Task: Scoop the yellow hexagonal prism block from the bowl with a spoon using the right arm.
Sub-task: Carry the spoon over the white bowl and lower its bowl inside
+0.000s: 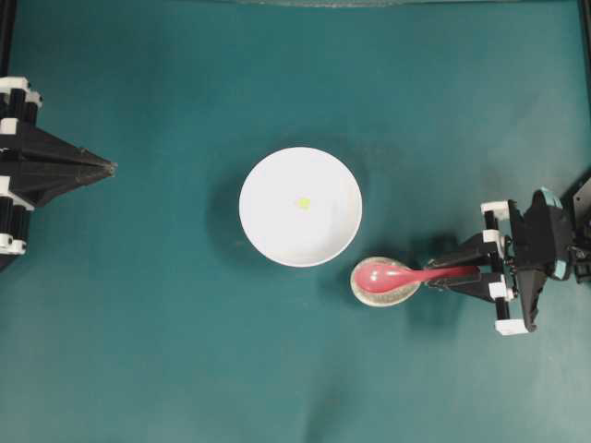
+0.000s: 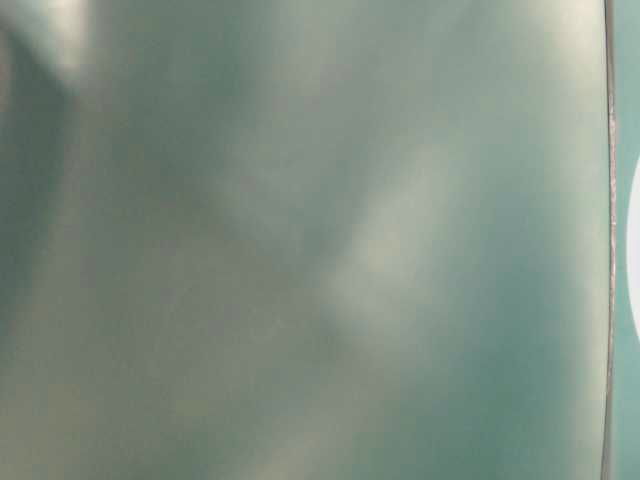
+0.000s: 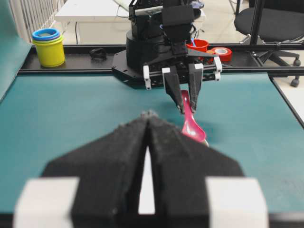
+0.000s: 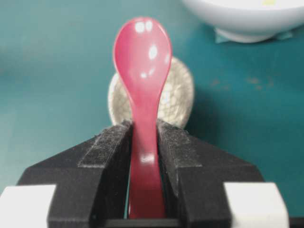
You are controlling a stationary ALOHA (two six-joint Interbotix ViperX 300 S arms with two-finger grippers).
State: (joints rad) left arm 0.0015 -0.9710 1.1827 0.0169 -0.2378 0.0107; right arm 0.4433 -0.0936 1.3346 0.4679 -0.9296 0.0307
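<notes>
The white bowl (image 1: 300, 242) stands mid-table with the tiny yellow hexagonal prism block (image 1: 303, 203) inside it. To its lower right is the pink-red spoon (image 1: 392, 274), its scoop over a small speckled dish (image 1: 381, 295). My right gripper (image 1: 436, 276) is shut on the spoon's handle; the right wrist view shows the handle (image 4: 145, 161) pinched between both pads and the scoop in front of the dish (image 4: 180, 95). The bowl (image 4: 247, 21) sits ahead to the right there. My left gripper (image 1: 106, 168) rests shut and empty at the table's left edge.
In the left wrist view, stacked yellow and blue cups (image 3: 47, 45) and a red tape roll (image 3: 219, 51) sit beyond the table's far rail, behind the right arm's base. The table-level view is a teal blur with a white sliver at its right edge.
</notes>
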